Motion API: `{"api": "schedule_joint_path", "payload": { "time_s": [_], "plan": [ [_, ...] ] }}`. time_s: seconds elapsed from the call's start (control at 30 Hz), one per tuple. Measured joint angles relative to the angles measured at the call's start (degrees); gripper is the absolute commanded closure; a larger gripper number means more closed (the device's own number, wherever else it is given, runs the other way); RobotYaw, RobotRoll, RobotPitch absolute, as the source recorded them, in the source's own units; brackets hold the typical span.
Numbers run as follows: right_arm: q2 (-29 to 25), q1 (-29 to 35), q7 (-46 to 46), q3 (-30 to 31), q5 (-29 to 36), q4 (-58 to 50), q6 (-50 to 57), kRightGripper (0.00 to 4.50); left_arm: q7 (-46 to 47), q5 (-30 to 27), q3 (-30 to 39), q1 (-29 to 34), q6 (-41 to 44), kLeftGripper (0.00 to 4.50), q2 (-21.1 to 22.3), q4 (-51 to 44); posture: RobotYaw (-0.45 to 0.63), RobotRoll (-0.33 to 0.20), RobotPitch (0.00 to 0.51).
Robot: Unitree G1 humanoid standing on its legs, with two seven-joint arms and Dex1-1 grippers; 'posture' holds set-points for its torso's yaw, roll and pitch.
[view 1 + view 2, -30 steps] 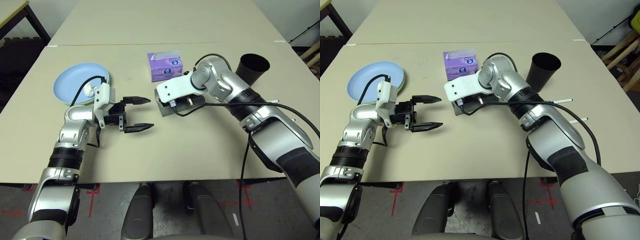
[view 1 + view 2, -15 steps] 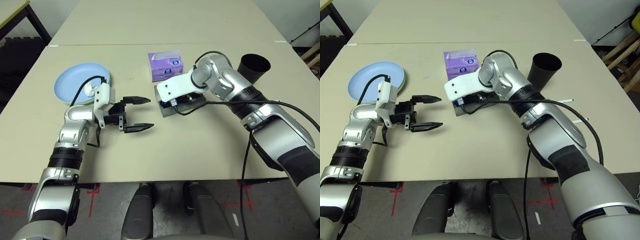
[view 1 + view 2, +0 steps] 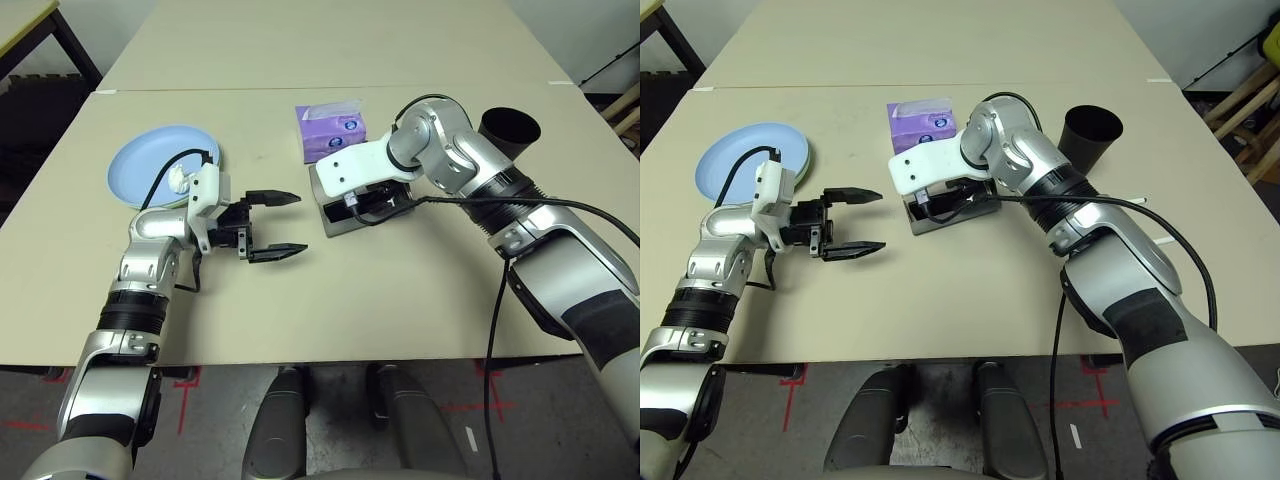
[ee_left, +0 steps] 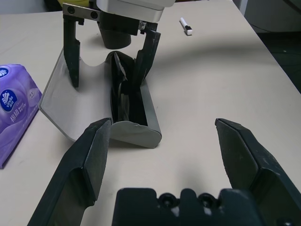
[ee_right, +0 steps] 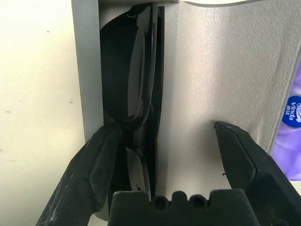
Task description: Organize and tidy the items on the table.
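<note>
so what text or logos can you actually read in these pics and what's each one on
"Vinda": blue oval logo on the purple tissue box, read in the right wrist view.
A smaller line under it in the same oval: too small to read.
The same blue logo on the box in the left wrist view: too blurred to read.
Below that logo: white Chinese characters.
Nothing else bears text.

Beige table (image 3: 420, 290) bears plates (image 3: 150, 165), tissue box (image 3: 330, 133), glasses case (image 3: 345, 215), cup (image 3: 507, 135).
</note>
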Motion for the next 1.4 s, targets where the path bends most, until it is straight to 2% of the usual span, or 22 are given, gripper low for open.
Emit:
{"api": "schedule_joint_path", "payload": {
  "time_s": [0.43,0.73,0.97,1.1,1.17,1.27,1.4],
  "plan": [
    [1.2,-0.83,1.67,-3.48,5.55,5.18,2.22,0.03,-0.1,0.0,-0.25,0.05,0.01,0.0,0.01,-0.03,0.12,0.0,0.211],
    [1.48,-3.5,-2.06,-4.26,6.75,12.11,-3.52,0.03,-0.09,-0.01,-0.33,0.26,0.02,0.0,0.01,-0.09,0.12,0.0,0.215],
    [-0.11,-3.48,-3.17,-2.94,5.22,11.8,-11.35,0.03,-0.09,-0.01,-0.34,0.35,0.04,0.0,0.01,-0.1,0.12,0.0,0.214],
    [-1.1,-3.11,-1.98,-3.06,5.74,9.02,-11.8,0.03,-0.09,-0.01,-0.35,0.35,0.04,0.0,0.01,-0.11,0.11,0.0,0.207],
    [-2.55,-2.15,0.78,-4.56,8.14,4.82,-10.06,0.03,-0.09,0.0,-0.4,0.34,0.06,0.0,-0.01,-0.11,0.11,0.0,0.202],
    [-5.88,0.31,4.73,-8.56,12.63,-2.61,-4.83,0.03,-0.1,0.02,-0.44,0.31,0.1,0.0,-0.02,-0.04,0.11,0.0,0.2],
    [-8.32,7.53,6.96,-15.45,20.58,-13.69,6.3,0.03,-0.15,0.09,-0.44,0.18,0.06,0.0,0.04,0.19,0.1,0.0,0.194]
  ]
}}
